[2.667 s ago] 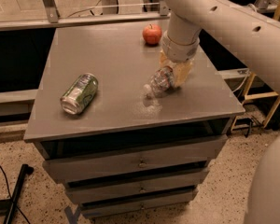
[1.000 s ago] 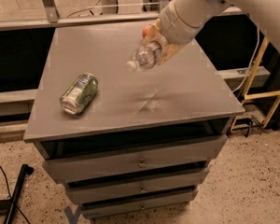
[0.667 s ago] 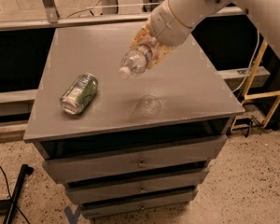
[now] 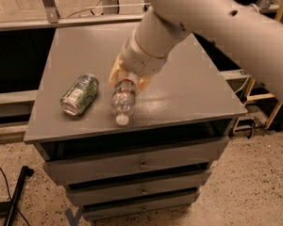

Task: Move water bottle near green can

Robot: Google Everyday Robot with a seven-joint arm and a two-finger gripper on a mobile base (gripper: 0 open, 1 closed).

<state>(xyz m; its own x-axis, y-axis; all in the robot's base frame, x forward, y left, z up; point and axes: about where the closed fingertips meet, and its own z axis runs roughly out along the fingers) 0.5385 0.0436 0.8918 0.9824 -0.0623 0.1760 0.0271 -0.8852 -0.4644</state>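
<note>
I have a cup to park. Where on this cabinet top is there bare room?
Bare: the cabinet top right of the gripper holding the water bottle, and behind the green can. Crowded: front left, can beside bottle.

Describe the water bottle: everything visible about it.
The water bottle is small, clear, crinkled plastic with a white cap. It is tilted, with the cap pointing down toward the front edge of the grey table. The tool grips its base, with yellowish fingers closed on either side. The bottle hangs just right of the green can, apart from it. Whether the cap touches the tabletop cannot be told.
</note>
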